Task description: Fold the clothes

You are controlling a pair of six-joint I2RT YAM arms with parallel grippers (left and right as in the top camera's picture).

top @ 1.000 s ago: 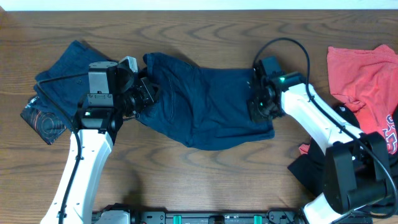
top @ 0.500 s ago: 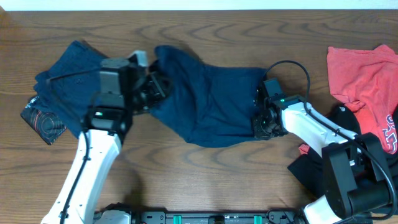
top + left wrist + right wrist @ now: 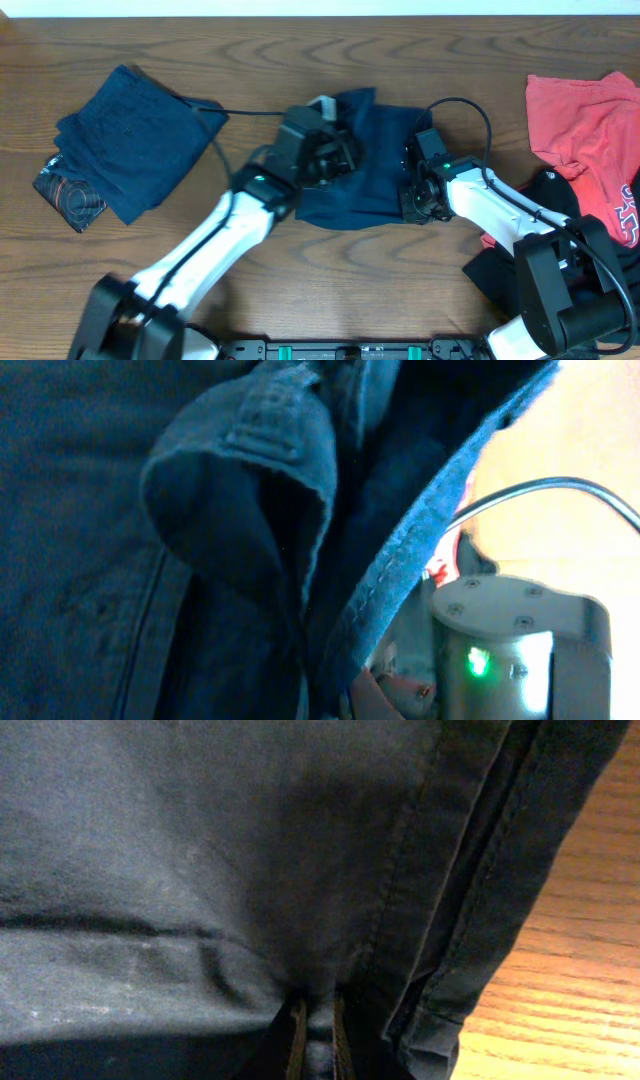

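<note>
Overhead
Surface: a brown wood-grain tabletop, with a white strip along its far edge.
Navy garment: the navy garment lies bunched in the middle of the tabletop, one flap doubled over on itself.
Left tool: the left tool is in the air at the garment's left part, its arm reaching in from the near left corner. Whether it grips cannot be told from here.
Right tool: the right tool is at the garment's right edge, down on the cloth.
Other clothes: a folded navy pile lies well left of the garment, with a dark printed cloth under its near corner. A coral-red T-shirt lies well right of it, and a black garment to its near right.

Left wrist
Cloth: navy garment fills the left and middle of the frame, a stitched hem curling across. The fingers are hidden, so the grip cannot be told.
Beyond the garment: the right arm with a green light, a cable, and bright tabletop.

Right wrist
Grip: the right tool is clamped on a pinch of navy garment.
Surface: tabletop shows to the garment's right.
</note>
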